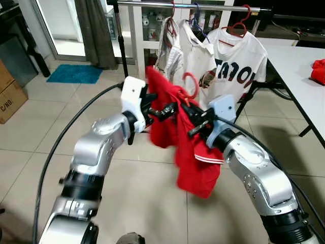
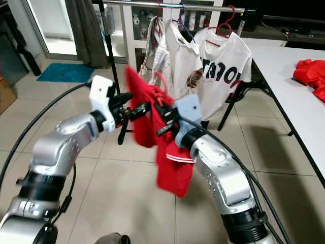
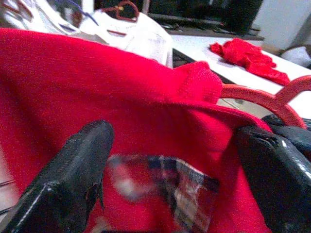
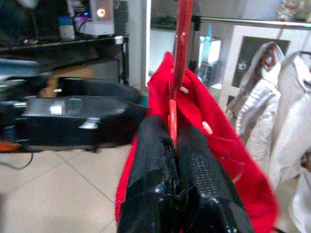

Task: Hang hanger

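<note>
Only the right gripper carries the red shirt: right gripper (image 1: 192,123) pinches the hanger (image 1: 191,84), left gripper (image 1: 163,109) open around cloth. Next: lift hook to the far rail (image 1: 203,6).

A stretch of clothes rail (image 1: 147,4) left of the hanging garments is seen bare, while its right part is taken up by three white shirts (image 1: 213,61) on hangers. The way to the rail is bounded on the right by a white table (image 1: 299,66) and crossed by the rack's black upright (image 1: 122,46). Open tiled floor (image 1: 61,122) is seen on the left.
</note>
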You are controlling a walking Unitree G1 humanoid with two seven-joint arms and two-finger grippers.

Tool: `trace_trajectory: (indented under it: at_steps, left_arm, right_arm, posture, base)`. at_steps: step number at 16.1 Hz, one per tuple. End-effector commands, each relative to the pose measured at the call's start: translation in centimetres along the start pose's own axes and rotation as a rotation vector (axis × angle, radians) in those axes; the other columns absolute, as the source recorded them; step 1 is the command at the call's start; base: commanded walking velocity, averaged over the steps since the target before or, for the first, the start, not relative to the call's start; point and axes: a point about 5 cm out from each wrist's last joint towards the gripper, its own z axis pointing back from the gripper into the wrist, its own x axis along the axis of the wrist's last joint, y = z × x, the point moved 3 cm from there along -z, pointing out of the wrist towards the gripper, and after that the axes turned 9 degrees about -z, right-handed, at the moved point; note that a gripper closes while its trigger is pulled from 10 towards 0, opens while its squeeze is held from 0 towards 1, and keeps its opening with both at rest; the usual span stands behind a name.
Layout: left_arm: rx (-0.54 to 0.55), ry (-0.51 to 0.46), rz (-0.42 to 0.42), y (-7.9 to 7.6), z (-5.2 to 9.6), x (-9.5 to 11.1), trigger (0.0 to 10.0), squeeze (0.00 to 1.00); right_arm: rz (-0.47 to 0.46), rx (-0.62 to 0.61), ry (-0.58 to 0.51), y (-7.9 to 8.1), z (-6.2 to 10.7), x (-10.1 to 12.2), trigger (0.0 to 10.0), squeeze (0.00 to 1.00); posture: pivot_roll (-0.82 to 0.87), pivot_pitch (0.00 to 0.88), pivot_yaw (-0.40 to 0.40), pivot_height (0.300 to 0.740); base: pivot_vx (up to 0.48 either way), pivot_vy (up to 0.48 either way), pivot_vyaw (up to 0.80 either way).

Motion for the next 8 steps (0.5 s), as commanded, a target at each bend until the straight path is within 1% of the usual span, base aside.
trace_trajectory:
  at_steps: [1, 2, 3, 4, 5, 6, 8]
  left_arm:
    - [-0.021, 0.03, 0.002, -0.2, -0.6, -0.5, 10.0, 0.0]
    - [-0.018, 0.038, 0.023, 0.0, -0.9, -0.5, 10.0, 0.0]
    - [-0.004, 0.039, 0.067, 0.2, -1.2, -0.5, 10.0, 0.0]
    - [0.003, 0.023, 0.122, 0.3, -1.3, -0.4, 4.7, 0.0]
    - [0.007, 0.006, 0.171, 0.5, -1.5, -0.3, 0.2, 0.0]
    - [0.008, 0.002, 0.183, 0.6, -1.5, -0.2, 0.2, 0.0]
    - [-0.04, -0.064, 0.306, 0.3, -1.5, 0.6, 0.0, 0.0]
  right_arm:
    - [0.034, 0.047, -0.045, 0.9, 0.0, 1.2, 10.0, 0.0]
    - [0.049, 0.057, -0.045, 1.0, 0.1, 1.2, 10.0, 0.0]
    - [0.056, 0.061, -0.047, 1.1, 0.2, 1.3, 10.0, 0.0]
    - [0.062, 0.068, -0.05, 1.2, 0.3, 1.4, 10.0, 0.0]
    - [0.072, 0.081, -0.05, 1.3, 0.4, 1.5, 10.0, 0.0]
    - [0.074, 0.085, -0.05, 1.4, 0.4, 1.5, 10.0, 0.0]
    - [0.088, 0.091, -0.043, 1.4, 0.5, 1.4, 10.0, 0.0]
  posture:
    - [-0.03, 0.0, 0.019, 0.74]
    - [-0.03, 0.0, 0.021, 0.74]
    - [-0.04, 0.0, 0.027, 0.74]
    - [-0.04, 0.0, 0.028, 0.74]
    - [-0.04, 0.0, 0.029, 0.74]
    - [-0.04, 0.0, 0.029, 0.74]
    - [-0.04, 0.0, 0.024, 0.74]
  base:
    - [0.0, 0.0, 0.0]
    - [0.0, 0.0, 0.0]
    - [0.0, 0.0, 0.0]
    - [0.0, 0.0, 0.0]
    - [0.0, 0.0, 0.0]
    - [0.0, 0.0, 0.0]
    - [0.0, 0.0, 0.0]
